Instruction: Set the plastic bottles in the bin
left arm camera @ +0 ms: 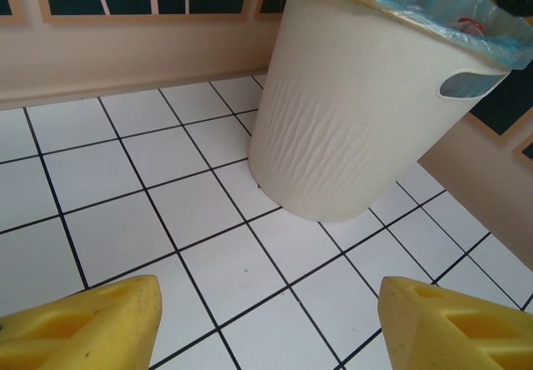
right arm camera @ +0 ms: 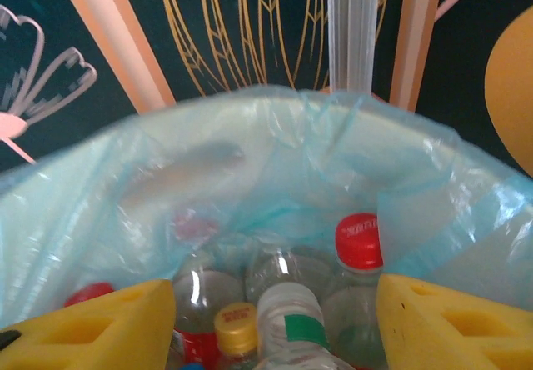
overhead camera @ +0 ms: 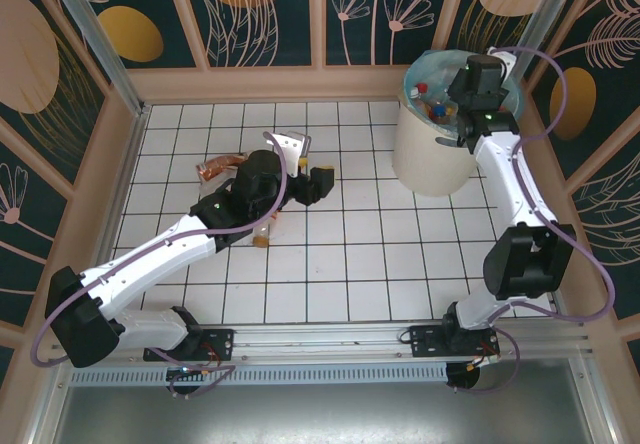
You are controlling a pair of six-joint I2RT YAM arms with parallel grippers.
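Now | right fingers (right arm camera: pixel 450 320) are hanging wide and empty over the bin (overhead camera: pixel 430 154) | left fingers (left arm camera: pixel 92 320) likewise wide, empty | best lifting straight up, clearing bag (right arm camera: pixel 275 153).

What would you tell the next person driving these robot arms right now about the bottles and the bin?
Left yellow fingers: open, empty, over the white tiled floor, facing the tall cream-white round plastic bin with its blue-green bag.
Right yellow fingers: open, empty, over the bin's mouth.
Done: several small clear plastic bottles lie inside the bin, at least two of them red-capped.
Left to do: two on the floor by the left arm, a crushed brownish bottle and an orange-capped bottle partly under the arm.
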